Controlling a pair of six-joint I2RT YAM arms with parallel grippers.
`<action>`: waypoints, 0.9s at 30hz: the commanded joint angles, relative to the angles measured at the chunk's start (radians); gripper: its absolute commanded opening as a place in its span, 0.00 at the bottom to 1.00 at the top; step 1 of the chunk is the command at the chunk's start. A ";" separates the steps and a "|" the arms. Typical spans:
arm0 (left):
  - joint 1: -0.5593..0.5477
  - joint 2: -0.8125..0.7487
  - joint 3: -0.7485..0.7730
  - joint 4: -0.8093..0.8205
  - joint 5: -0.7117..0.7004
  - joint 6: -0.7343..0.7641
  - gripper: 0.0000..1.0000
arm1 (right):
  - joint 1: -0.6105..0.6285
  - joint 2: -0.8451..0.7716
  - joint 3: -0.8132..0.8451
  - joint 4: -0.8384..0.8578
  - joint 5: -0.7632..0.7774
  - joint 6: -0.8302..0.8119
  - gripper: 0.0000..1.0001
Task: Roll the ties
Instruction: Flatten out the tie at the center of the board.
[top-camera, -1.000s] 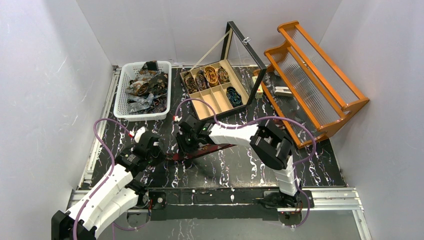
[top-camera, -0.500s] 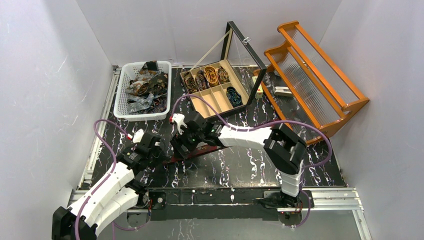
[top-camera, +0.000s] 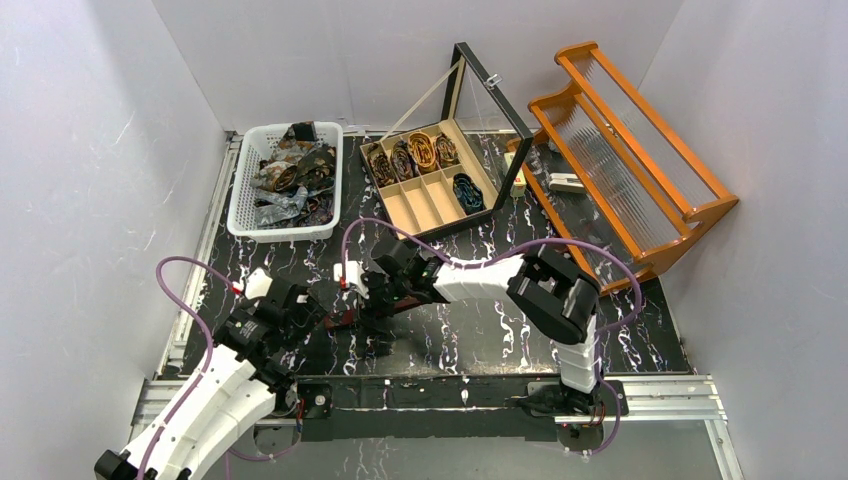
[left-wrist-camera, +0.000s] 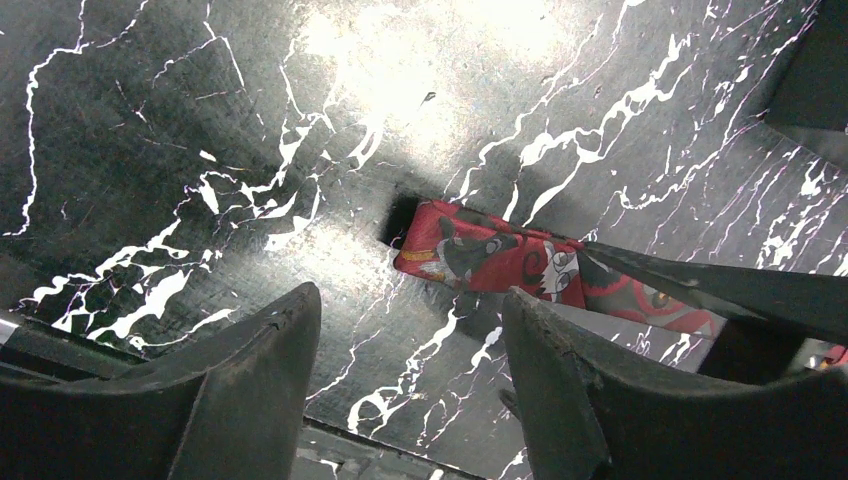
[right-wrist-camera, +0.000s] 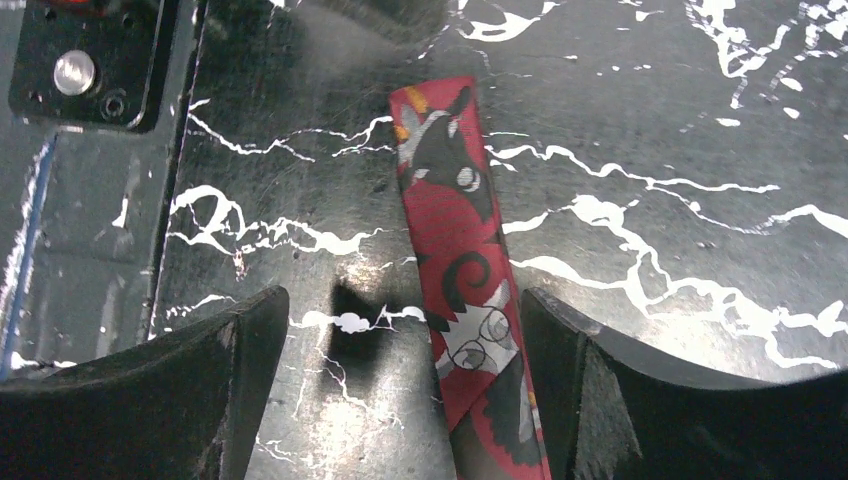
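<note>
A red tie (right-wrist-camera: 450, 210) with black and white figures lies flat on the black marbled table. In the right wrist view its narrow end points away and the strip runs between my right gripper's (right-wrist-camera: 402, 300) open fingers, close to the right finger (right-wrist-camera: 600, 400). My left gripper (left-wrist-camera: 410, 295) is open just short of the tie's end (left-wrist-camera: 480, 260), nothing between its fingers. From above, the left gripper (top-camera: 318, 310) and right gripper (top-camera: 372, 310) sit close together over the tie (top-camera: 340, 320), mostly hidden under the right arm.
A white basket (top-camera: 240, 215) of loose ties stands at the back left. A wooden compartment box (top-camera: 425, 205) with its glass lid up holds several rolled ties (top-camera: 415, 152). An orange wooden rack (top-camera: 620, 150) lies at the back right.
Both grippers have opened and let go of the tie. The left arm has drawn back toward the near left. The right gripper has turned but barely moved along the tie.
</note>
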 joint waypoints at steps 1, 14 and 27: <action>-0.003 -0.017 0.023 -0.059 -0.035 -0.022 0.65 | 0.000 0.032 0.024 0.045 -0.072 -0.138 0.92; -0.003 0.008 0.012 0.004 0.009 0.035 0.65 | -0.023 0.152 0.098 -0.057 -0.038 -0.170 0.68; -0.003 0.026 -0.028 0.063 0.042 0.029 0.64 | -0.025 0.114 0.044 -0.081 -0.122 -0.147 0.40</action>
